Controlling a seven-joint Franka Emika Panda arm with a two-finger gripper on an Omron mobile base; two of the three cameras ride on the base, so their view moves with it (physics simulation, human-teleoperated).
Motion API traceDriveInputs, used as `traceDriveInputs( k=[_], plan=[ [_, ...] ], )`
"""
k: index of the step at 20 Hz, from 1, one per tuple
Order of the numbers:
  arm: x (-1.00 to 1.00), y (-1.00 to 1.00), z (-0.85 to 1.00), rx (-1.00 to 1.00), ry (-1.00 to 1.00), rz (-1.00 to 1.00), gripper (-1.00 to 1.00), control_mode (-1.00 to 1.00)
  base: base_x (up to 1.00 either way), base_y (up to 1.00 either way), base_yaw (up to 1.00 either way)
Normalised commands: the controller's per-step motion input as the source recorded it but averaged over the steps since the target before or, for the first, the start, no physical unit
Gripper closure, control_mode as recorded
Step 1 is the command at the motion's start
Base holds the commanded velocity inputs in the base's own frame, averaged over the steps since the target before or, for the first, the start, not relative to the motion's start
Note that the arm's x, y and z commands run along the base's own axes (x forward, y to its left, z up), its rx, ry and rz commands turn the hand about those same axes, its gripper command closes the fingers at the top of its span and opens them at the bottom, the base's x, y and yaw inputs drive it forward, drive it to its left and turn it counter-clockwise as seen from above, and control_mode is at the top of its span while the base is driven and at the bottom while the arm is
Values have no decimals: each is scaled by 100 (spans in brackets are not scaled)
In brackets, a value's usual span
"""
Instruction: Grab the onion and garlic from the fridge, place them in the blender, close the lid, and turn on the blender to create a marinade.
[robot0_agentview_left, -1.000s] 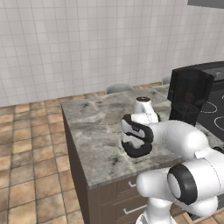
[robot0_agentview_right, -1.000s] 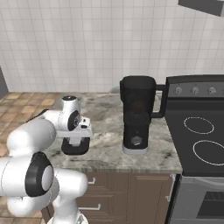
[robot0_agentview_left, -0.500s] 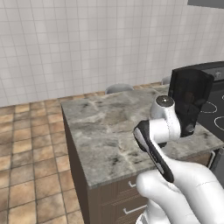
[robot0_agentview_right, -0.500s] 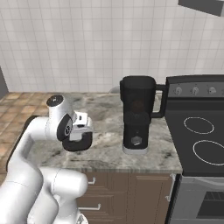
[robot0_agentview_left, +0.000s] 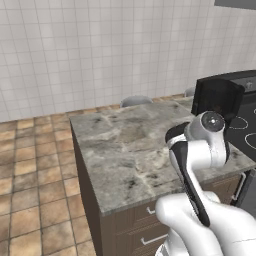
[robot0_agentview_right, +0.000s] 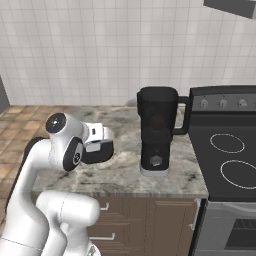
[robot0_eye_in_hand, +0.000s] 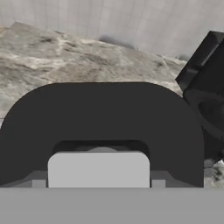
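One black lid (robot0_agentview_right: 103, 153) is up off the worktop right now, and it's pinched in the gripper (robot0_agentview_right: 98, 149), with the white hand sitting directly over it. From the hand camera you get it square on: the lid (robot0_eye_in_hand: 105, 113) looms as a broad black rounded arch, its light grey square knob (robot0_eye_in_hand: 98, 168) planted dead centre at the bottom, right where the fingers reach. Clamped on, then, not released.

And the blender (robot0_agentview_right: 157, 131)? Standing upright on the marble counter (robot0_agentview_right: 125, 172), to the right of the held lid and clearly apart from it, with open stone between the two. Its handle juts out towards the black stove (robot0_agentview_right: 230, 160), which sits just beside it. Round front button (robot0_agentview_right: 157, 160) faces us on the base, grey rim underneath. A dim reddish patch shows through the dark jar; onion or not, I can't tell.

Swing to the left base camera: the blender (robot0_agentview_left: 217, 99) stands at the right side of the counter (robot0_agentview_left: 125, 150), the white arm bent in front of it. Hand view catches the blender (robot0_eye_in_hand: 210, 87) at the right edge, tilted in frame.
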Motion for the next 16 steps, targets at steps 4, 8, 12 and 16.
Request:
traceDriveInputs(
  k=[4, 8, 12, 16],
  plan=[
    [0, -27, 100, -4, -13, 0, 100, -100, 0, 0, 0],
    [-1, -21, 100, -3, -8, 0, 100, -100, 0, 0, 0],
    [-7, -19, 100, -3, -8, 0, 100, -100, 0, 0, 0],
    [-21, -14, 100, -2, -9, 0, 100, -100, 0, 0, 0]
  ],
)
